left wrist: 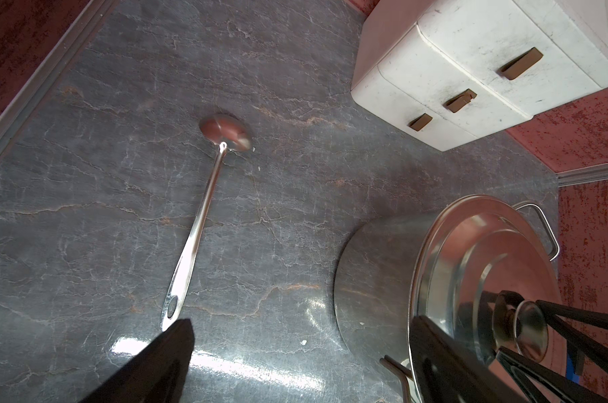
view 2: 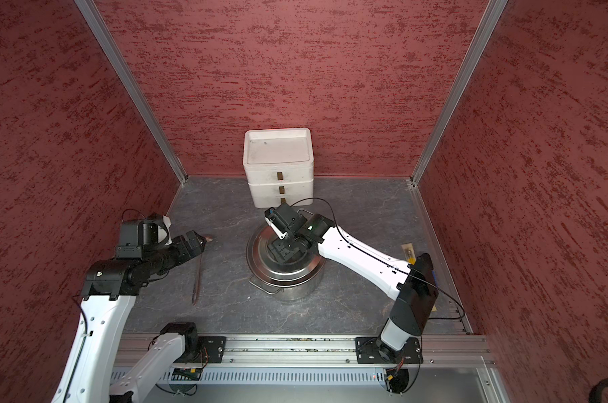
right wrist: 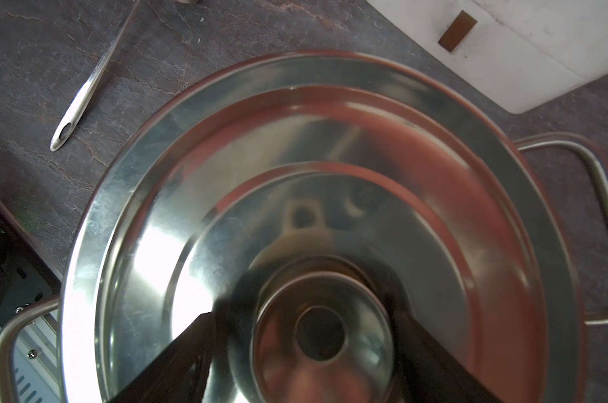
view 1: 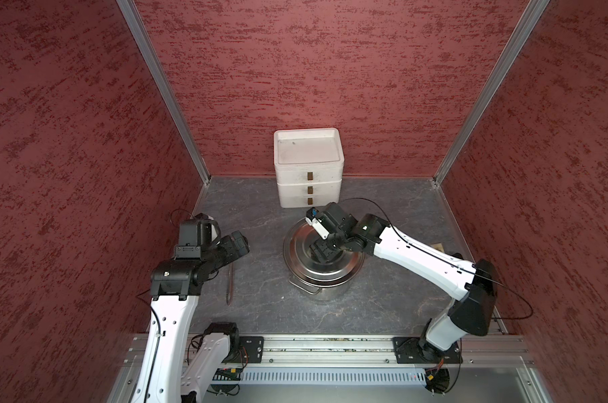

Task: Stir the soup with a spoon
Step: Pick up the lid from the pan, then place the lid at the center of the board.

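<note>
Lid (right wrist: 295, 139) first: my right tool (view 1: 325, 253) sits around its knob (right wrist: 321, 335), grip unclear; next, squeeze and lift. My left tool (view 1: 236, 246) hangs wide apart over the spoon (left wrist: 204, 209).

Walls (view 1: 313, 69) were dark red, mottled with darker streaks. Table (view 1: 260, 314) was dark grey stone-look with pale and rusty veins. Drawer unit (view 1: 307, 167) was scuffed white with brown handles (view 1: 310, 176). Pot (left wrist: 372, 272) and lid (left wrist: 470, 251) were shiny bare steel, and the lid showed red reflections. Spoon (left wrist: 199, 223) was silver with a reddish-brown tint in the bowl. Left arm (view 1: 169, 324) and right arm (view 1: 421, 258) were white with black joints.
</note>
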Controlling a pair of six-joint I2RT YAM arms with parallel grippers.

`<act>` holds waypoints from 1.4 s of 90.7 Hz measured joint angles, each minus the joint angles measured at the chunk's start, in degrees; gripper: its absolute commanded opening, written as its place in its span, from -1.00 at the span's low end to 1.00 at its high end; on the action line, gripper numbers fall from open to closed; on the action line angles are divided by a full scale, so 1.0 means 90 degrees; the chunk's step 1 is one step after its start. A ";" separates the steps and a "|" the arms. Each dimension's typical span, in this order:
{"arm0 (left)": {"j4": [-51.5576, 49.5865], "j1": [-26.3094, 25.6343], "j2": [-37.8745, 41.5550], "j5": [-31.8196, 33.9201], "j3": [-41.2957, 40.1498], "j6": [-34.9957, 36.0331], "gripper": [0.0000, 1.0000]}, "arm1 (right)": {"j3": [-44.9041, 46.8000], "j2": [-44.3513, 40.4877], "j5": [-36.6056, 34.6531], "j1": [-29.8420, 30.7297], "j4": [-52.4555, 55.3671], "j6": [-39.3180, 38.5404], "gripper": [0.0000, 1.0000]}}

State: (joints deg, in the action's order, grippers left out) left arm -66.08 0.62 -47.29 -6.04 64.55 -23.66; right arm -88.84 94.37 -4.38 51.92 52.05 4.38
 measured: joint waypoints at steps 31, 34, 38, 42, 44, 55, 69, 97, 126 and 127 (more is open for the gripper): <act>0.0005 0.0000 -0.0049 -0.0002 0.0000 0.0000 1.00 | 0.0049 -0.0017 -0.0253 -0.0005 -0.0073 -0.0131 -0.07; 0.0002 0.0000 -0.0049 -0.0002 0.0000 0.0000 1.00 | 0.0063 -0.0032 -0.0255 -0.0002 -0.0085 -0.0138 -0.13; 0.0002 0.0000 -0.0049 0.0000 0.0000 0.0000 1.00 | 0.0087 -0.0046 -0.0257 -0.0005 -0.0107 -0.0143 -0.26; 0.0002 0.0000 -0.0049 0.0007 0.0000 0.0000 1.00 | 0.0097 -0.0058 -0.0262 -0.0002 -0.0117 -0.0151 -0.38; 0.0002 0.0000 -0.0049 0.0010 0.0000 0.0000 1.00 | 0.0097 -0.0058 -0.0265 -0.0005 -0.0117 -0.0151 -0.42; -0.0002 0.0000 -0.0046 0.0085 0.0000 -0.0005 1.00 | 0.0092 -0.0087 -0.0270 -0.0012 -0.0095 -0.0148 -0.54; -0.0107 0.0000 -0.0044 0.0340 0.0000 -0.0015 1.00 | -0.0126 -0.0182 -0.0083 -0.0121 0.0158 -0.0148 -0.57; -0.0401 0.0000 -0.0044 0.0746 -0.0007 -0.0163 1.00 | -0.1090 -0.1557 0.0418 -0.1486 0.0095 0.0034 -0.60; -0.0607 0.0005 -0.0044 0.0918 -0.0051 -0.0457 1.00 | -0.0639 -0.1124 0.0481 -0.4614 -0.0313 -0.0032 -0.60; -0.0610 0.0005 -0.0049 0.0923 -0.0061 -0.0469 1.00 | -0.0612 -0.1032 0.0488 -0.4690 -0.0340 -0.0032 -0.60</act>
State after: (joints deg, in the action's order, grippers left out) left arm -71.57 0.67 -47.72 2.26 64.01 -27.88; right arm -94.35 85.08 0.01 9.72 48.99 4.10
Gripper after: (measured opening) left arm 0.998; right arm 0.611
